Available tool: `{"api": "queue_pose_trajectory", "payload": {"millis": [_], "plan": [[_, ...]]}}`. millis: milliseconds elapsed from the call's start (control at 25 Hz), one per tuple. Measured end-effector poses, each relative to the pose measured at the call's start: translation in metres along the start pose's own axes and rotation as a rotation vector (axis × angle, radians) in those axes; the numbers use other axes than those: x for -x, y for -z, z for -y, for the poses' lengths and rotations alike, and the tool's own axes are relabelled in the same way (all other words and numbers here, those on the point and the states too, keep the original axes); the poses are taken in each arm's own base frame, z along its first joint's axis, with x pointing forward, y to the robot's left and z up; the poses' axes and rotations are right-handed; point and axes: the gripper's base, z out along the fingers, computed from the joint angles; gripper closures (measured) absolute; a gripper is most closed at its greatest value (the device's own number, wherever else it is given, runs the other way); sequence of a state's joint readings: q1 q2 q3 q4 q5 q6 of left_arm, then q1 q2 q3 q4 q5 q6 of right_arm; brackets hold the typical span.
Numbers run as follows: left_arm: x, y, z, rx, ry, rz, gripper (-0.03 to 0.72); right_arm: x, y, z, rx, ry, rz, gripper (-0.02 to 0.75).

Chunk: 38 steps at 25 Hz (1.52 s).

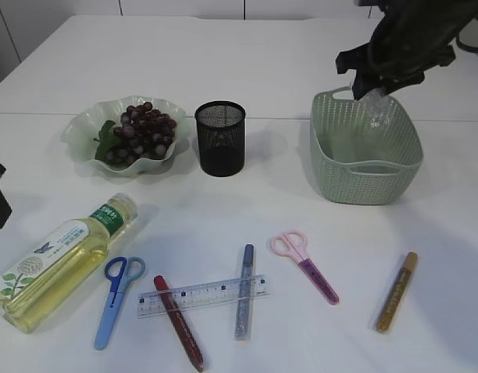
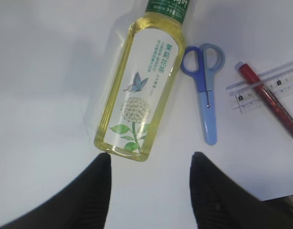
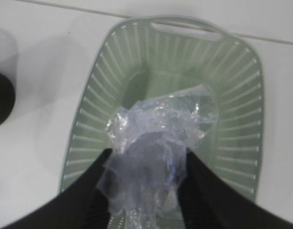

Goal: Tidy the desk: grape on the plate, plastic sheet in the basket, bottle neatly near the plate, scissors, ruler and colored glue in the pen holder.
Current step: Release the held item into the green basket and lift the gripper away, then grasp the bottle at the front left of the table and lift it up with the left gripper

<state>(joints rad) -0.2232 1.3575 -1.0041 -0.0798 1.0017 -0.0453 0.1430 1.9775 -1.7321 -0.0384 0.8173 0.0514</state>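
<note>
My right gripper (image 3: 147, 157) hangs over the green basket (image 3: 113, 71), opening around the crumpled clear plastic sheet (image 3: 156, 129), which fills the gap between its fingers. The left gripper (image 2: 150, 160) stands open above bare table, just short of the base of the lying yellow tea bottle (image 2: 146, 81). Grapes (image 1: 141, 128) rest on the wavy plate (image 1: 83, 124), beside the black mesh pen holder (image 1: 220, 138). On the table in front lie blue scissors (image 1: 114, 299), pink scissors (image 1: 305, 264), a clear ruler (image 1: 204, 295) and red (image 1: 178, 320), blue (image 1: 245, 291) and gold (image 1: 397, 291) glue pens.
The red glue pen lies across the ruler's left end, and the blue glue pen crosses its right end. A seam in the white tabletop runs behind the plate and the basket. The pen holder shows dark at the left edge of the right wrist view.
</note>
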Motion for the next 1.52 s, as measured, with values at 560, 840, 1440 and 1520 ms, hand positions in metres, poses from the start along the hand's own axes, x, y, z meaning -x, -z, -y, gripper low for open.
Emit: {"api": "queue_pose_trajectory", "payload": {"millis": [560, 840, 1440, 1520], "plan": [[0.003, 0.000, -0.001, 0.007, -0.005, 0.032, 0.307, -0.002, 0.020, 0.001, -0.011, -0.026, -0.171, 0.153], [0.005, 0.000, -0.005, 0.057, -0.040, 0.055, 0.309, -0.018, 0.066, -0.004, -0.004, -0.010, -0.208, 0.216], [0.020, -0.026, -0.006, 0.065, -0.286, 0.067, 0.304, -0.136, 0.126, 0.000, 0.009, -0.003, -0.320, 0.218], [0.022, -0.040, -0.006, 0.053, -0.308, 0.020, 0.287, -0.144, 0.134, 0.001, 0.010, 0.000, -0.305, 0.218]]}}
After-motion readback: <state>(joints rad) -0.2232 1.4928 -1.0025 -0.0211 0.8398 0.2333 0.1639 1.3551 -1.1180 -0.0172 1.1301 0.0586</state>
